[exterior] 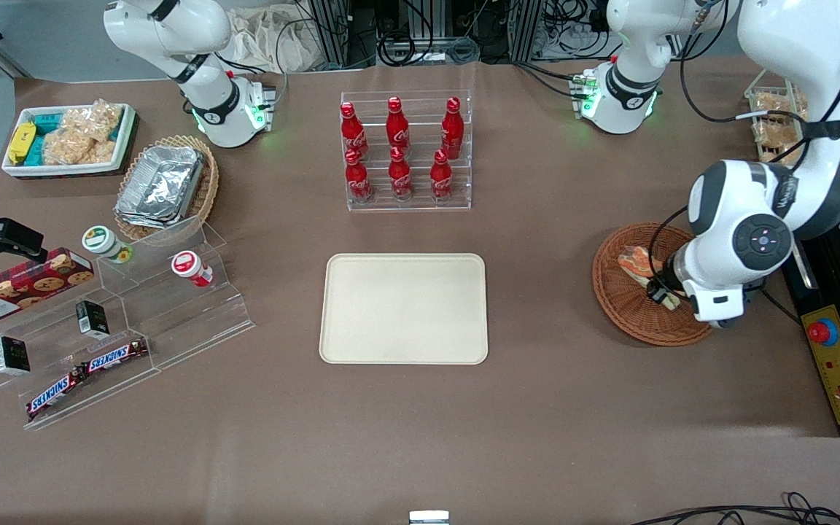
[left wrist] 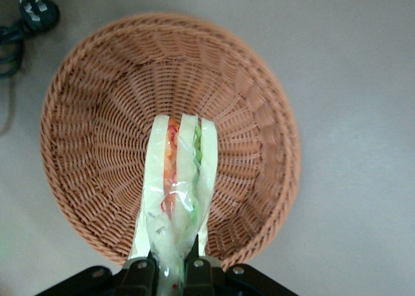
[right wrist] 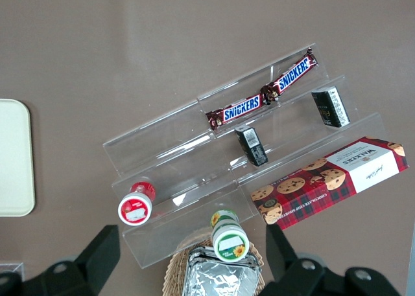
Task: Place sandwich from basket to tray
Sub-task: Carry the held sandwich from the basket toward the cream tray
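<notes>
A wrapped triangular sandwich (left wrist: 176, 192) of pale bread with orange and green filling stands on edge over the round reddish-brown wicker basket (left wrist: 97, 114), its narrow end clamped between the fingers (left wrist: 194, 270) of the left arm's gripper (left wrist: 170, 273), which sits above the basket's rim. The basket rests on the brown table toward the working arm's end. From the basket, the flat cream-beige rectangular tray (exterior: 403, 308), with rounded corners and a low rim, lies at nine o'clock in the front view, well apart.
</notes>
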Available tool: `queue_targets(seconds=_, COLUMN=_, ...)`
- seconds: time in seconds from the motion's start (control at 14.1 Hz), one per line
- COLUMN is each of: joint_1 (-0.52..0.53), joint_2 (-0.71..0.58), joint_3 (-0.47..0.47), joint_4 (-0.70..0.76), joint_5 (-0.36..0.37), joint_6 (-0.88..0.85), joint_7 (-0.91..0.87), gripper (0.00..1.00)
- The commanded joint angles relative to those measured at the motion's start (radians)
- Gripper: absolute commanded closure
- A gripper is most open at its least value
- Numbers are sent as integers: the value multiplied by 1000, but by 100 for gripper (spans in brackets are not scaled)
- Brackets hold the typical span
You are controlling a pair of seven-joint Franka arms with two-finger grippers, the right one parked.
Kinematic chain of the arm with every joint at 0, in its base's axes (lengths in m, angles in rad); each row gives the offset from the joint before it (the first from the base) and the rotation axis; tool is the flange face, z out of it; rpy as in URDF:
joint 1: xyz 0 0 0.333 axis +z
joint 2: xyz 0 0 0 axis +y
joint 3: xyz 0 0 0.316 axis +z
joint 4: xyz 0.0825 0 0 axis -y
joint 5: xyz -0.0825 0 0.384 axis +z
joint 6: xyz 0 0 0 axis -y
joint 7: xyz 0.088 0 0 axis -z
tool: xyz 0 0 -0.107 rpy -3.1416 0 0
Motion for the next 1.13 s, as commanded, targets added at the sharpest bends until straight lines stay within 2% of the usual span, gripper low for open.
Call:
queue_targets(seconds=0.0, joint_1=0, joint_2=-6, joint_3=-1, joint_4=138, joint_5=-80, joint_6=-139, joint_7=68, gripper=100)
queue_targets(seconds=0.14, joint_1=-3, joint_2=-5, joint_3=-7, joint_4=212, joint_5=-94, joint_6=-203, joint_7=108, gripper=100)
queue_targets(seconds=0.35, joint_1=-5, joint_2=-2, joint_3=-89, joint_4=303, joint_5=-96, joint_6=-209, joint_7=106, gripper=100)
queue_targets(seconds=0.71, joint_1=-6, joint_2=74, joint_3=-315, joint_4=398, joint_5=-73, joint_6=-192, joint_7=141, gripper=100)
queue_targets(seconds=0.85, joint_1=-62, joint_2=158, joint_3=-378, joint_4=436, joint_5=16, joint_6=-177, joint_7=157, gripper=100)
queue_targets(seconds=1.06, joint_1=-199, joint_2=301, joint_3=-380, joint_4=472, joint_5=136, joint_6=-44, joint_7=157, gripper=100)
